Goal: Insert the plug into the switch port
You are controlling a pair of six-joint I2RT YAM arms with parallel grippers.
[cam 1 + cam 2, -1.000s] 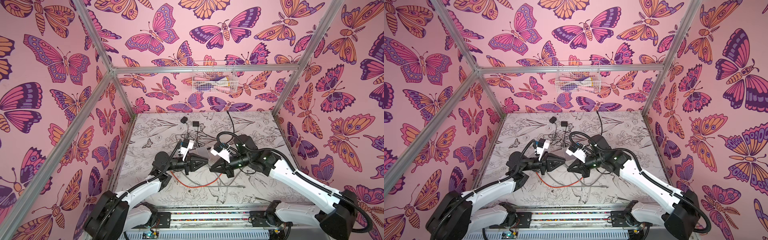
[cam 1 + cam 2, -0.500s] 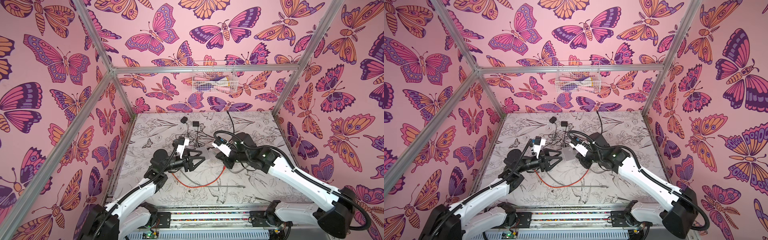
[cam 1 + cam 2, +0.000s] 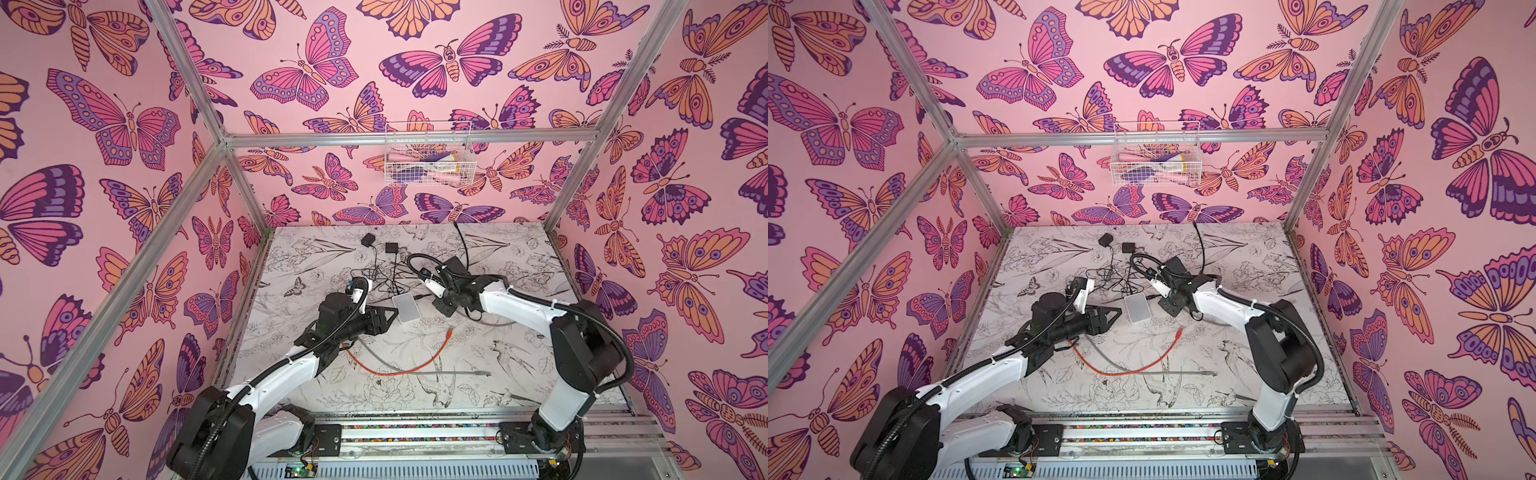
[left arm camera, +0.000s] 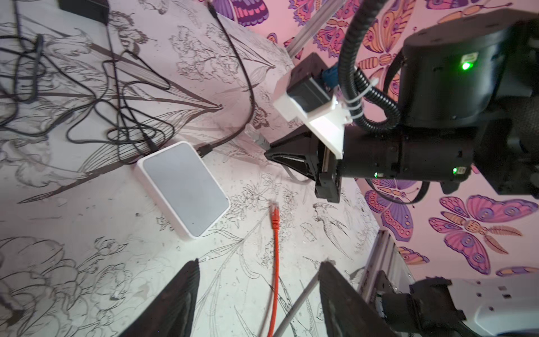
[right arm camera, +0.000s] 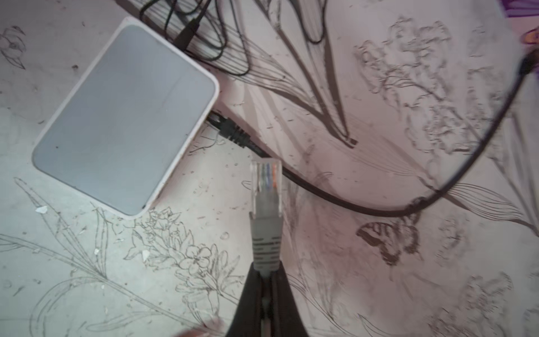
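- both wrist views show the grey plug (image 5: 267, 189): its clear tip is free, near the switch (image 5: 125, 116) but not touching it, beside the black cable (image 5: 230, 129) seated in the switch.
- the right gripper (image 5: 267, 272) is clamped on the plug's boot.
- the left gripper (image 4: 259, 264) stands apart and holds nothing; the orange cable (image 4: 275, 221) lies on the table between its fingers.

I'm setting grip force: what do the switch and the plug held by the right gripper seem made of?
The switch is likely hard plastic: a smooth white rim around a matte grey top with a faint sheen. The plug is clear rigid plastic, its coloured wires showing through; its grey ribbed boot looks like softer rubbery moulding. The right gripper is shut on the boot.
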